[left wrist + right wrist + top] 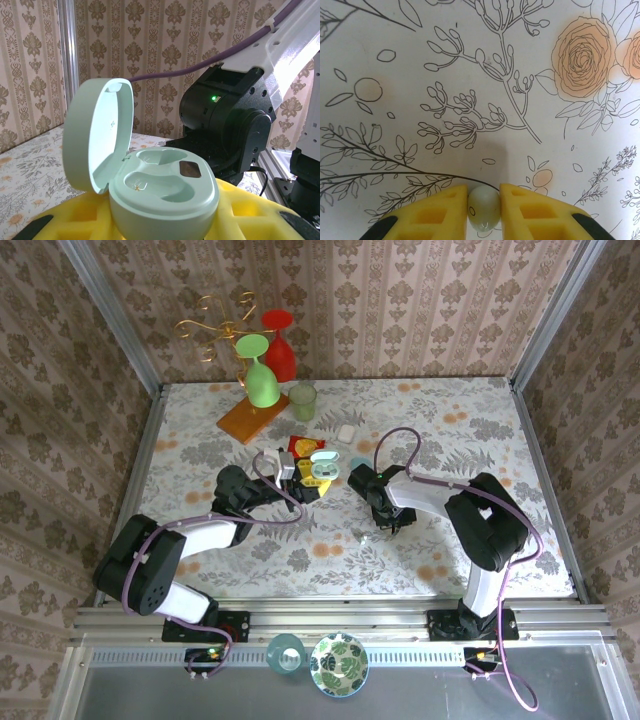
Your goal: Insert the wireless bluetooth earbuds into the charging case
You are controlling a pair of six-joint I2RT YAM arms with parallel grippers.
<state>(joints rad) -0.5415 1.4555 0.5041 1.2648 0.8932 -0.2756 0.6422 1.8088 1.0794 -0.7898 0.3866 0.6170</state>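
The pale blue-green charging case (165,195) stands open between the yellow fingers (250,212) of my left gripper (161,222), which is shut on its base. Its lid (97,132) tilts up to the left, and both white sockets are bare. From above, the charging case (320,473) is at the table's middle, with my left gripper (297,478) beside it. One earbud (483,207), a small pale oval, is pinched between my right gripper's (484,200) yellow fingers (437,215) just over the flowered tablecloth. My right gripper (388,520) points down, right of the case.
A gold stand (215,325) with a green glass (260,375) and a red glass (280,345) is at the back left on an orange base (250,418). A green cup (303,400), a small white item (345,433) and coloured packets (300,446) lie near the case.
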